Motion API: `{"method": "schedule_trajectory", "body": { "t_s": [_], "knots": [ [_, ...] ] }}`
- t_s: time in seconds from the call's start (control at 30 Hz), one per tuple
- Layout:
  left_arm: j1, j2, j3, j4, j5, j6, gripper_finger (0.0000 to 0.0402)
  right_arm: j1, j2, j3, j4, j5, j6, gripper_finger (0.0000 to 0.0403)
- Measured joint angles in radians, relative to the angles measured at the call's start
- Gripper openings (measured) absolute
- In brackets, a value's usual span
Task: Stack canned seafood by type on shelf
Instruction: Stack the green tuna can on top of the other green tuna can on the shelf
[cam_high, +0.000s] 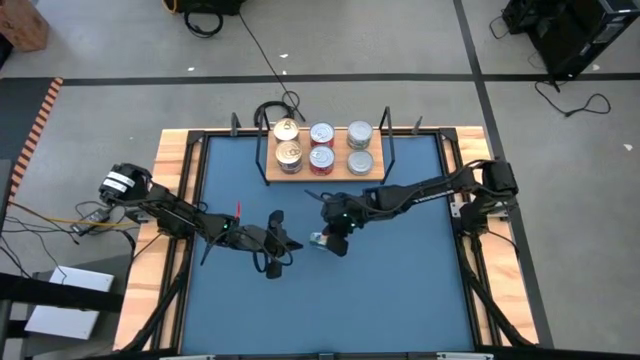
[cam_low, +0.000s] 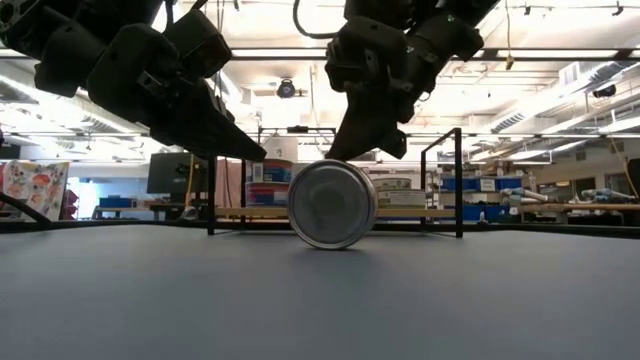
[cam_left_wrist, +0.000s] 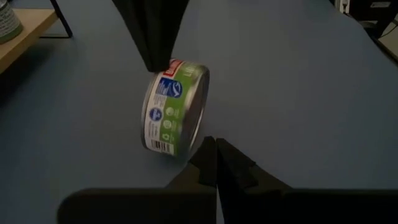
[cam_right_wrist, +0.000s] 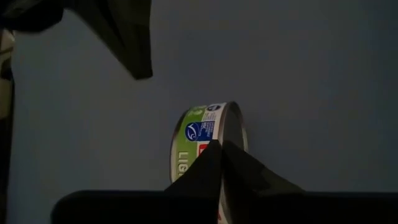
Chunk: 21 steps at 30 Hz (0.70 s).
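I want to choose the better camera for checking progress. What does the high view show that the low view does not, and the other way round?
Only the high view shows the six lids on the shelf in three pairs: gold, red-sided, silver. It also tells which arm is which.

Only the low view shows that the loose tin stands on its edge, flat end toward the camera.

Both show the left claw and the right claw close beside that tin, and the shelf behind.

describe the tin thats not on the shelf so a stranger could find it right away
Start at the wooden shelf at the far edge of the blue table, then come toward the table's middle. Just under the right tool stands a lone green-labelled tin. Unlike the shelf tins lying flat in stacks, it is tipped up on its edge.
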Motion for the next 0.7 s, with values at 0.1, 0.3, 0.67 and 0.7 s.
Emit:
{"method": "schedule_trajectory", "body": {
  "t_s": [0.1,0.3,0.67,0.7],
  "knots": [
    [0.000,0.000,0.000,0.000,0.000,0.001,0.0001,0.002,-0.021,-0.003,-0.022,0.007,-0.035,0.0053],
    [0.000,0.000,0.000,-0.001,0.000,0.000,0.0004,0.020,-0.106,-0.004,-0.055,0.115,-0.023,0.0139],
    [0.000,0.000,0.000,0.001,-0.002,0.000,0.0009,0.165,-0.094,-0.003,-0.078,0.370,-0.023,0.0288],
    [0.000,0.000,0.000,0.001,-0.003,0.000,0.0009,0.174,-0.090,-0.002,-0.080,0.400,-0.023,0.0294]
  ]
}}
